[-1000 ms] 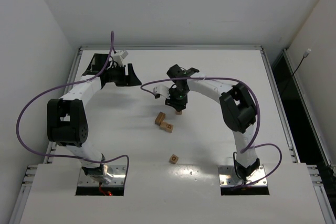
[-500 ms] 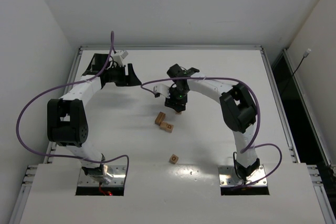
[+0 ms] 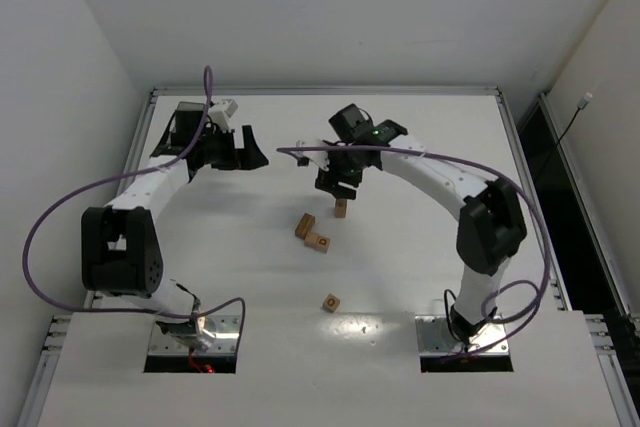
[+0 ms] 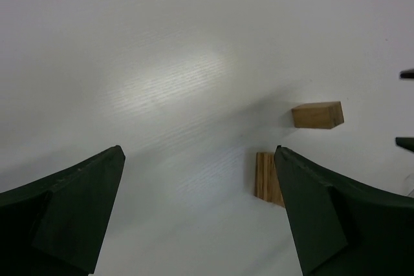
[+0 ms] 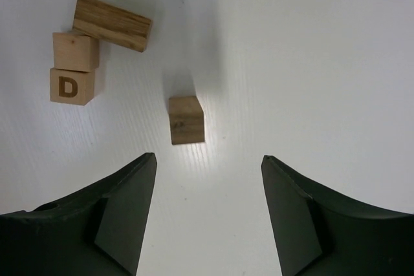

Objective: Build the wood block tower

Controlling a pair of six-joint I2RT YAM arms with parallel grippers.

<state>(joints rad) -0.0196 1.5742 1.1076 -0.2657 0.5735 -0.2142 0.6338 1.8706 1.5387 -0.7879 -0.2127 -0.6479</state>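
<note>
Right claw (image 5: 208, 158) hangs open and empty just over the tower (image 5: 187, 119), which stands alone on the surface (image 3: 420, 267). Three wood blocks (image 5: 76, 52) cluster near the tower. Left claw (image 4: 199, 150), fingers spread wide and empty, is well apart from it.

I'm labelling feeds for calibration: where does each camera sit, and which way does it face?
Top external: high behind the robot, down over the table; left arm, right arm, left pincer and right pincer show.
Left wrist: on the left arm, slanting down at the table; its fingers show.
Right wrist: on the right arm, straight down at a lone wood block; its fingers show.
Shared: top and right wrist show that block and the D-marked block.
</note>
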